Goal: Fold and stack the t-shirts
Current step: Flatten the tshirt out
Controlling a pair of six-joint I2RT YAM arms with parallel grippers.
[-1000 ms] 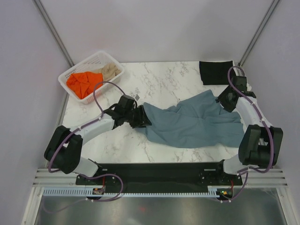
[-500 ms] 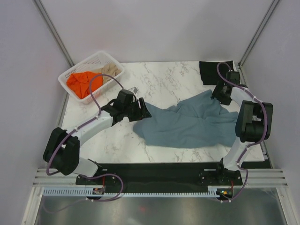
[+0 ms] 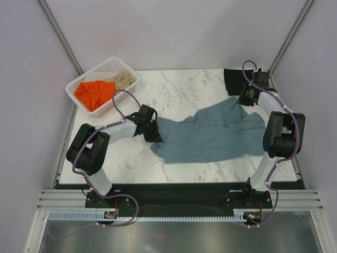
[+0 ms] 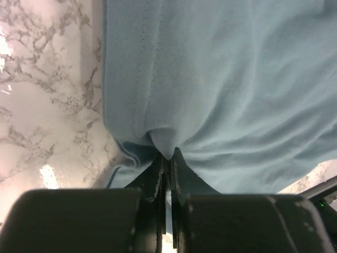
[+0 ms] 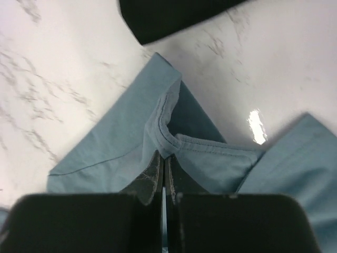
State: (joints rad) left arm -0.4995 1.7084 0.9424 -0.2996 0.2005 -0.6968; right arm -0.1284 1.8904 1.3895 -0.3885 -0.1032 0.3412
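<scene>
A slate blue-grey t-shirt [image 3: 210, 138] lies rumpled across the middle of the marble table. My left gripper [image 3: 154, 136] is shut on the shirt's left edge; in the left wrist view the cloth [image 4: 221, 89] bunches into the closed tips [image 4: 167, 155]. My right gripper [image 3: 245, 100] is shut on the shirt's upper right corner, pinching a stitched hem [image 5: 174, 139] between its tips [image 5: 164, 158]. A folded black t-shirt [image 3: 241, 80] lies at the back right, with its edge [image 5: 168, 16] in the right wrist view. Orange [image 3: 93, 93] and beige [image 3: 122, 80] t-shirts sit in the basket.
The white lattice basket [image 3: 88, 109] stands at the table's back left corner. Bare marble [image 3: 184, 92] shows between the basket and the black shirt. The table's front edge meets a black rail [image 3: 174, 188] by the arm bases.
Both grippers went from open to shut on the blue-grey shirt. The left one came down onto its left edge. The right one moved back toward the black shirt, onto the upper right corner.
</scene>
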